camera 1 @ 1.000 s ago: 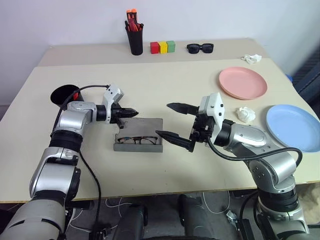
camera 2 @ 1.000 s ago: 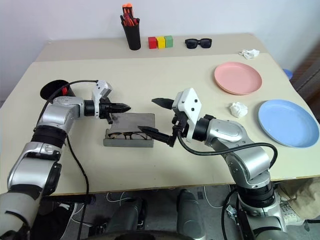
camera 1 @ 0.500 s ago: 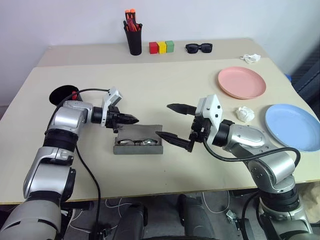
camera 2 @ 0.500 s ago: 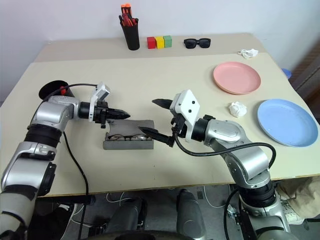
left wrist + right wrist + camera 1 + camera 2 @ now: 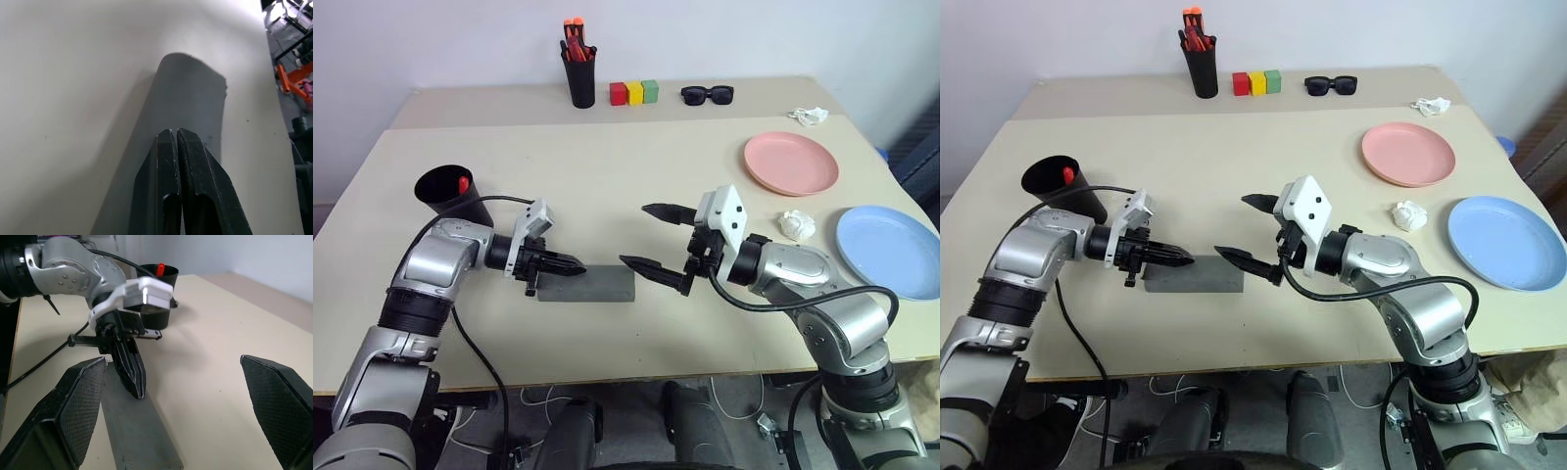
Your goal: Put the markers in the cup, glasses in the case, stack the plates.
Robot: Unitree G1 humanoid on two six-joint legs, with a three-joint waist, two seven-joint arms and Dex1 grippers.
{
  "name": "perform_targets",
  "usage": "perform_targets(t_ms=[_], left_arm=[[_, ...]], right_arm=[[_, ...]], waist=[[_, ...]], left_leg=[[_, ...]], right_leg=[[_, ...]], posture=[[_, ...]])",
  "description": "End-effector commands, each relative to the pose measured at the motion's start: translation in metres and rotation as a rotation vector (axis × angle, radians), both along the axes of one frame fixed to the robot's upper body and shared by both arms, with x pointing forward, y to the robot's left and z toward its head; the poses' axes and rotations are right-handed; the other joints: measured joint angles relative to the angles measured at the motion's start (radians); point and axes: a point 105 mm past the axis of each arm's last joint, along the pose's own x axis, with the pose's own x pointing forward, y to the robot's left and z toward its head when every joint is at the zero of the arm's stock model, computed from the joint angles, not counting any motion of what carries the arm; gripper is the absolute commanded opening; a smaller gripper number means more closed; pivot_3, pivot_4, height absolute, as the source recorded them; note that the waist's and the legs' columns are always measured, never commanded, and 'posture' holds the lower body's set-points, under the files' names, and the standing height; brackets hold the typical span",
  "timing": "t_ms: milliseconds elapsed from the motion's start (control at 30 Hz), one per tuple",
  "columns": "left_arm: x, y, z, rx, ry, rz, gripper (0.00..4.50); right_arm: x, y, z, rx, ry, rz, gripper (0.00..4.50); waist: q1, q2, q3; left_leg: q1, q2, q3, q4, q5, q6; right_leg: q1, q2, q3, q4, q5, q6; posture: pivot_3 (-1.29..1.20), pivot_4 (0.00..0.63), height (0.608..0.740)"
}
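Observation:
The grey case (image 5: 590, 285) lies closed on the table's near middle, so the glasses are hidden. My left gripper (image 5: 576, 266) is shut and empty, with its tips down at the lid's left part (image 5: 193, 93); the right wrist view shows it (image 5: 133, 374) from the front. My right gripper (image 5: 644, 236) hovers open just right of the case, nothing between its fingers (image 5: 80, 404). The wide black cup (image 5: 446, 192) stands at the left with a red marker (image 5: 463, 183) poking out. At the right, the pink plate (image 5: 790, 163) and the blue plate (image 5: 891, 251) lie apart.
At the back stand a tall black cup of orange-red pens (image 5: 578, 76), three coloured blocks (image 5: 634, 93) and black sunglasses (image 5: 707, 94). One crumpled paper wad (image 5: 795, 225) lies between the plates, another (image 5: 808, 115) at the far right edge.
The case lid has come down shut over the glasses. My left gripper drew back toward the near left, uncovering the cup. The right gripper stayed put.

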Motion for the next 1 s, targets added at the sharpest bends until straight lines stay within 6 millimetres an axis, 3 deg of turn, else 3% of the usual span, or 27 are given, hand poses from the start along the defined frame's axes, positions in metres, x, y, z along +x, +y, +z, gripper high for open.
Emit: perform_targets(t_ms=[33, 200, 300, 433, 533, 633, 700, 833, 900, 1000], left_arm=[[-0.002, 0.002, 0.014, -0.024, -0.052, -0.007, 0.08], [0.018, -0.005, 0.046, -0.199, -0.143, 0.067, 0.08], [0.03, -0.01, 0.088, -0.377, -0.236, 0.078, 0.86], [0.017, -0.016, 0.103, -0.467, -0.227, -0.032, 2.82], [0.009, -0.021, 0.104, -0.49, -0.193, -0.083, 4.3], [0.006, -0.027, 0.105, -0.494, -0.212, -0.117, 4.45], [0.007, -0.028, 0.107, -0.502, -0.209, -0.12, 4.45], [0.005, -0.034, 0.108, -0.489, -0.34, -0.157, 4.45], [0.005, -0.035, 0.106, -0.488, -0.36, -0.162, 4.45], [0.008, -0.037, 0.104, -0.482, -0.401, -0.154, 4.45]], right_arm=[[0.0, 0.001, 0.011, 0.008, -0.062, 0.007, 4.5], [0.004, -0.001, 0.012, 0.009, -0.072, -0.015, 4.5], [0.032, -0.026, 0.023, 0.015, -0.157, -0.21, 4.5], [0.071, -0.097, 0.026, -0.017, -0.148, -0.541, 4.5], [0.079, -0.155, 0.017, -0.118, -0.133, -0.748, 4.5], [0.072, -0.209, 0.009, -0.219, -0.1, -0.922, 4.5], [0.067, -0.223, 0.007, -0.243, -0.1, -0.963, 4.5], [0.045, -0.288, -0.026, -0.35, 0.055, -1.195, 4.5], [0.036, -0.304, -0.036, -0.326, 0.131, -1.268, 4.5], [0.032, -0.308, -0.052, -0.309, 0.217, -1.29, 4.5]], waist=[[0.0, 0.0, 0.0], [0.006, 0.0, 0.0], [0.019, -0.001, 0.0], [0.024, 0.0, 0.0], [0.024, 0.0, 0.0], [0.024, 0.0, 0.0], [0.021, 0.0, 0.0], [0.021, 0.0, 0.0], [0.022, 0.0, 0.0], [0.017, 0.0, 0.0]], left_leg=[[0.0, 0.0, 0.0, 0.0, 0.0, 0.0], [0.0, 0.0, 0.0, 0.0, 0.0, 0.0], [0.0, 0.0, 0.0, 0.002, 0.0, 0.0], [0.0, 0.0, 0.001, 0.002, 0.0, 0.0], [0.0, -0.001, 0.001, 0.001, 0.0, 0.0], [-0.001, -0.001, 0.001, 0.0, 0.0, 0.0], [0.0, -0.001, 0.001, 0.001, 0.0, 0.0], [0.001, 0.0, 0.002, 0.001, 0.0, 0.001], [0.001, 0.0, 0.002, 0.001, 0.0, 0.001], [0.002, 0.0, 0.003, 0.001, 0.0, 0.001]], right_leg=[[0.0, 0.0, 0.0, 0.0, 0.0, 0.0], [0.0, 0.0, 0.0, 0.0, 0.0, 0.0], [0.0, 0.0, 0.0, 0.0, 0.0, 0.0], [0.001, 0.0, 0.0, 0.0, 0.0, 0.0], [0.001, -0.001, 0.0, -0.001, 0.0, 0.0], [0.001, -0.001, 0.0, -0.001, 0.0, 0.0], [0.001, -0.001, 0.0, -0.001, 0.0, 0.0], [0.002, 0.0, 0.001, -0.001, 0.0, 0.0], [0.003, 0.0, 0.001, -0.002, 0.0, 0.0], [0.003, 0.0, 0.001, -0.002, 0.0, 0.0]], posture=[[0.0, 0.15, 0.74], [0.0, 0.15, 0.74], [0.0, 0.15, 0.74], [0.0, 0.15, 0.74], [0.0, 0.15, 0.74], [0.0, 0.15, 0.74], [0.0, 0.15, 0.74], [0.0, 0.15, 0.74], [0.0, 0.15, 0.74], [0.0, 0.15, 0.74]])
